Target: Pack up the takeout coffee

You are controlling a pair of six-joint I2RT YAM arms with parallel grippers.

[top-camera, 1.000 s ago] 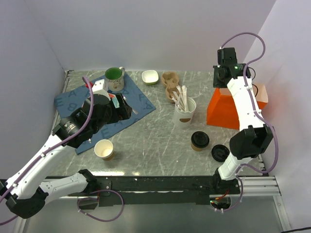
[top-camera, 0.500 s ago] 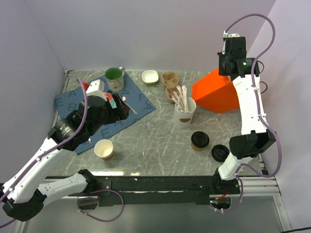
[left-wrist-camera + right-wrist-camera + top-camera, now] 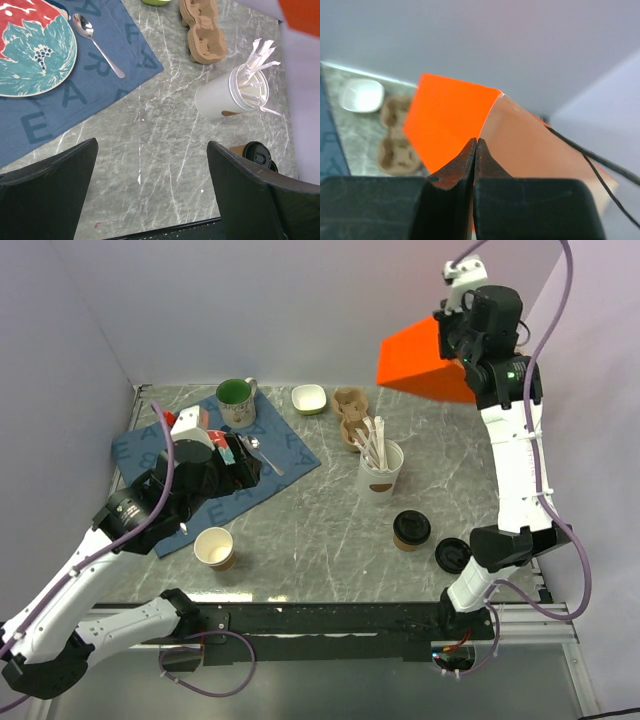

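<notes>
The takeout coffee (image 3: pixel 411 530), a small brown cup under a black lid, stands on the marble table right of centre; its lid peeks past my left finger (image 3: pixel 256 153). High above the table's back right, my right gripper (image 3: pixel 452 338) is shut on the top edge of an orange paper bag (image 3: pixel 420 365), which hangs tilted in the air. In the right wrist view the jaws (image 3: pixel 476 146) pinch the bag's fold (image 3: pixel 445 120). My left gripper (image 3: pixel 245 462) hovers open and holding nothing over the blue mat's edge, with bare marble between its fingers (image 3: pixel 151 145).
A loose black lid (image 3: pixel 453 555) lies right of the coffee. A white cup of stirrers (image 3: pixel 380 470), a cardboard cup carrier (image 3: pixel 352 418), a white bowl (image 3: pixel 309 398) and a green mug (image 3: pixel 235 400) stand further back. A lidless tan cup (image 3: pixel 215 548) sits front left. A plate (image 3: pixel 35 55) and spoon (image 3: pixel 97 45) lie on the mat.
My right arm has lifted the orange bag off the table at the right, up and to the left. The left arm has shifted slightly, jaws still open.
</notes>
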